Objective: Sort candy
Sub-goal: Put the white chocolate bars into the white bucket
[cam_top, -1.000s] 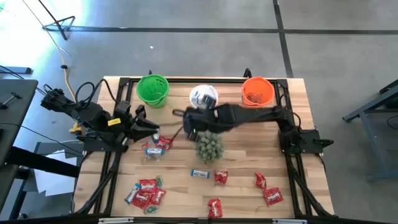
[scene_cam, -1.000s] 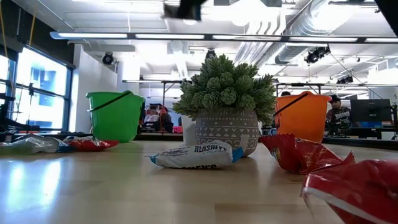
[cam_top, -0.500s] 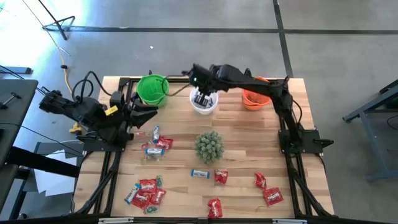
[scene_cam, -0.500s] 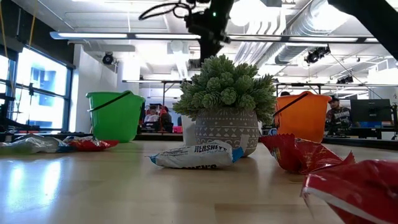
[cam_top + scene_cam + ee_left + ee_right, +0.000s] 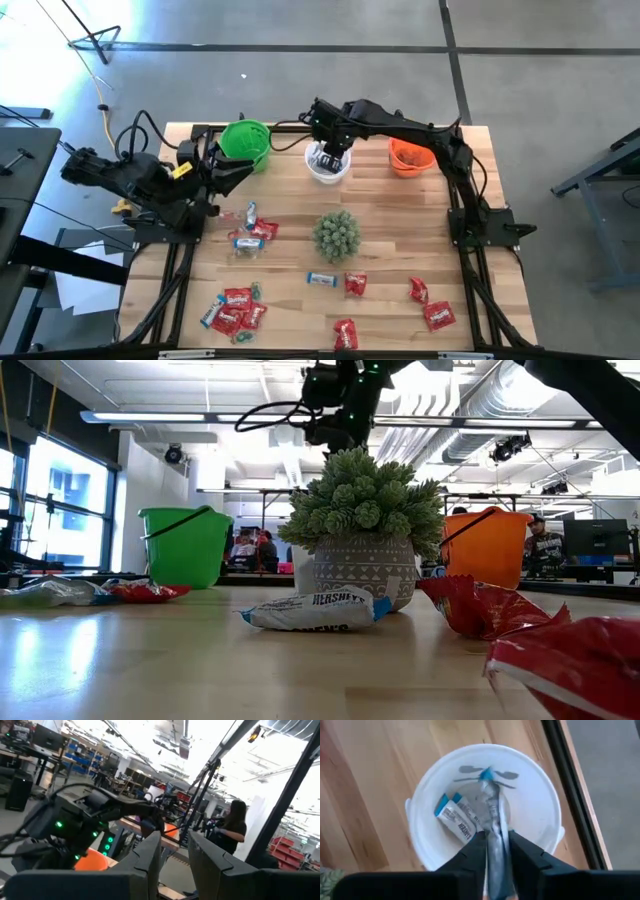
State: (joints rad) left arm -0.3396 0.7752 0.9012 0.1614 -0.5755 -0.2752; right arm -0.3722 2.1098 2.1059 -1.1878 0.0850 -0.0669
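A wooden table carries three cups along its far edge: green, white and orange. A spiky green plant in a patterned grey pot stands mid-table. In the room behind, a person stands among workbenches.

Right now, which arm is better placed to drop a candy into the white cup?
Right. The right gripper hangs directly over the white cup with a blue-and-white candy between its fingers. The left gripper waits beside the green cup.
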